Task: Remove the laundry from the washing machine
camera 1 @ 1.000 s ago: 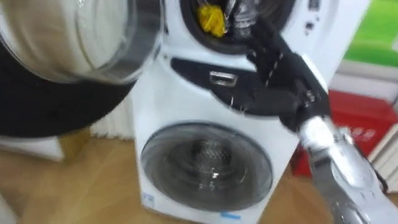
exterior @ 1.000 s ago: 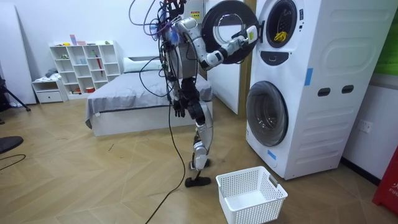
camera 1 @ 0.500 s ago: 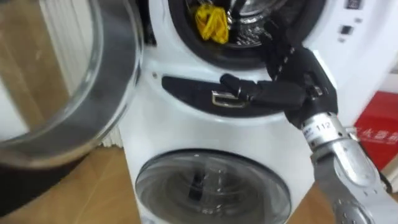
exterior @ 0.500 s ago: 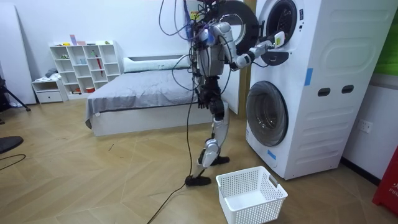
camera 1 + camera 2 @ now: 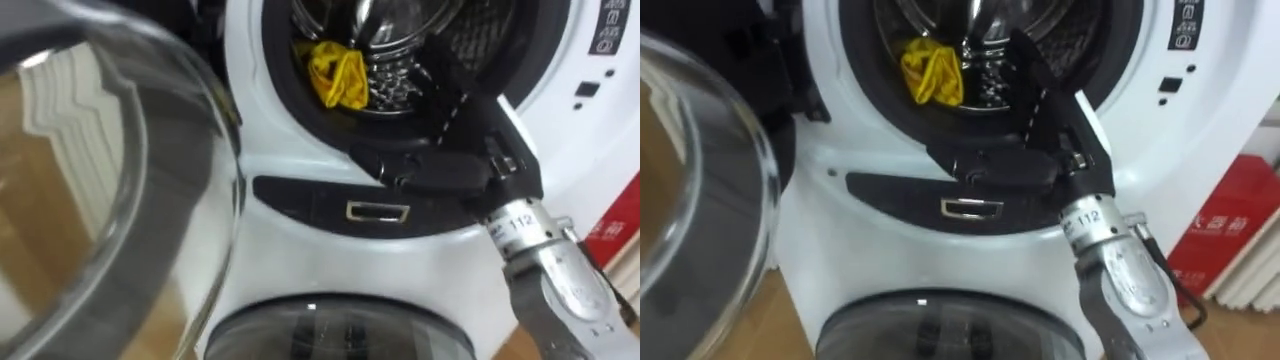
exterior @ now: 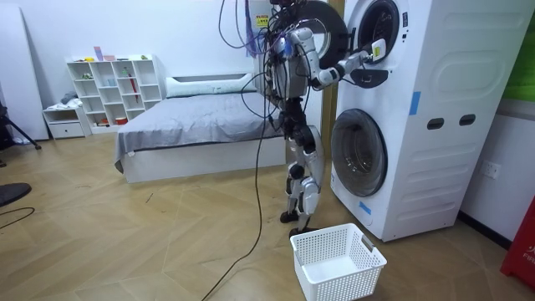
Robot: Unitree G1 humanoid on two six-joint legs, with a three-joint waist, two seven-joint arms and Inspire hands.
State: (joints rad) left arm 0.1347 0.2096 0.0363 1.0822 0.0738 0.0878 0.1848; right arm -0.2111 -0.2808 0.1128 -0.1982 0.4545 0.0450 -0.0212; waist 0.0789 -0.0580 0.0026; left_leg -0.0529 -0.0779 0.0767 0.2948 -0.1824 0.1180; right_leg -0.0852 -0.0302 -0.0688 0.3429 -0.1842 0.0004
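Observation:
A crumpled yellow cloth (image 5: 338, 75) lies inside the open upper drum (image 5: 400, 60) of the stacked washing machine (image 6: 401, 117), at the left of its mouth. My right hand (image 5: 455, 160) is black and open. Its straight fingers (image 5: 1040, 85) reach up over the drum's lower rim, just right of the cloth and apart from it, while the thumb lies along the rim. Nothing is held in it. In the room view my left hand (image 6: 287, 127) hangs by my side.
The upper door (image 5: 110, 200), round and glazed, stands swung open close at my left. Below are a dark panel with a handle (image 5: 377, 211) and the shut lower door (image 6: 353, 153). A white laundry basket (image 6: 337, 261) sits on the wood floor by my feet.
I have stepped up to the machine, so the drum looks nearer and larger. My right hand has stayed at about the same height, fingers now inside the mouth.

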